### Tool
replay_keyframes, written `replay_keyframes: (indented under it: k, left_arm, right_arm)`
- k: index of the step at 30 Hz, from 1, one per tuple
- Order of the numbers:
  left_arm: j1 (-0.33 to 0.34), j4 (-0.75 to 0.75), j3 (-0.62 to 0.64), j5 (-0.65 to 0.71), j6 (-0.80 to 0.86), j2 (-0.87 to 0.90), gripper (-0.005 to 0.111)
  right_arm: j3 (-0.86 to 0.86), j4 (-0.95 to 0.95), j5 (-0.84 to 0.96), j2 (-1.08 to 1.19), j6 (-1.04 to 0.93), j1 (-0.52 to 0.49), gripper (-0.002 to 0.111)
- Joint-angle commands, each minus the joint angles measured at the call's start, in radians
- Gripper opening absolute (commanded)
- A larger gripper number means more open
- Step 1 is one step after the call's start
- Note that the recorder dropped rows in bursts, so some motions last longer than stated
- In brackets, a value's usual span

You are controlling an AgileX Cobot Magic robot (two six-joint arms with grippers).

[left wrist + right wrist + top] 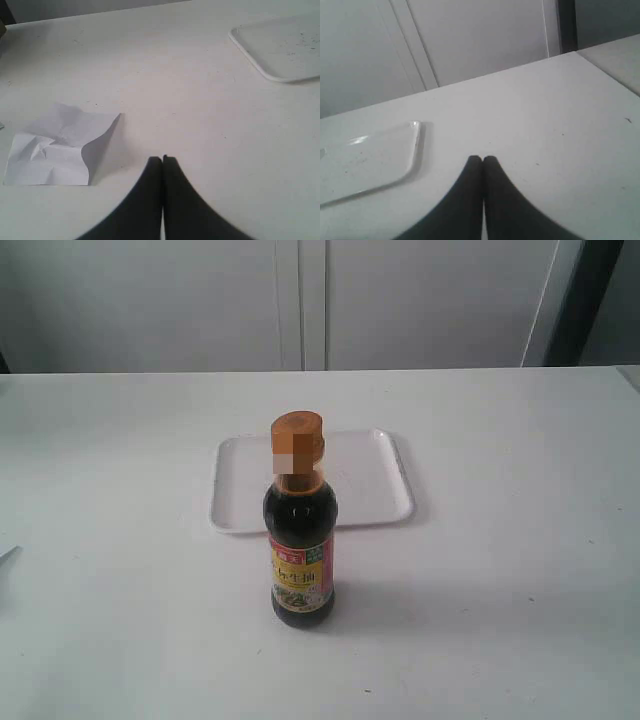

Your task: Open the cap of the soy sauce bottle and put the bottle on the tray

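Observation:
The soy sauce bottle (300, 545) stands upright on the white table, dark liquid inside and a red, yellow and green label on its front. Its orange-brown cap (297, 435) sits closed on the neck. Just behind it lies the white tray (375, 480), with nothing on it; one corner of the tray (280, 47) shows in the left wrist view and an edge of the tray (370, 160) in the right wrist view. My left gripper (162, 159) is shut and holds nothing, low over bare table. My right gripper (483, 159) is likewise shut, beside the tray. Neither gripper appears in the exterior view.
A crumpled sheet of white paper (57, 147) lies on the table near the left gripper. White cabinet doors (300, 300) stand behind the table's far edge. A table edge (607, 62) runs well ahead of the right gripper.

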Motion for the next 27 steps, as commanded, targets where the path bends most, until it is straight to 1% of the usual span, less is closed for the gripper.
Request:
replay_keyframes:
  k: [1,8,10,13,18,20,24,27]
  left_arm:
    - [0.003,-0.002,0.005,-0.022,0.016,-0.005,0.000]
    - [0.003,-0.008,0.005,-0.069,-0.008,-0.005,0.000]
    - [0.003,-0.008,0.005,-0.083,-0.008,-0.005,0.000]
    - [0.003,-0.046,0.005,-0.100,-0.079,-0.005,0.000]
    - [0.001,-0.096,0.005,-0.149,-0.079,-0.005,0.000]
    - [0.001,-0.129,0.005,-0.196,-0.081,-0.005,0.000]
    - [0.001,-0.133,0.005,-0.312,-0.088,-0.005,0.000]
    - [0.001,-0.111,0.005,-0.407,-0.153,-0.005,0.000]
  right_arm:
    - [0.005,-0.005,-0.088,-0.005,-0.002,0.001,0.000]
    - [0.005,-0.005,-0.108,-0.005,-0.002,0.001,0.000]
    - [0.005,-0.024,-0.104,-0.005,-0.040,0.001,0.000]
    - [0.005,-0.024,-0.121,-0.005,-0.160,0.001,0.000]
    - [0.005,-0.024,-0.110,-0.005,-0.160,0.001,0.000]
    - [0.005,-0.017,-0.110,-0.005,-0.158,0.001,0.000]
    - [0.005,-0.013,-0.137,-0.005,-0.156,0.001,0.000]
    - [0.005,-0.013,-0.170,-0.005,-0.156,0.001,0.000]
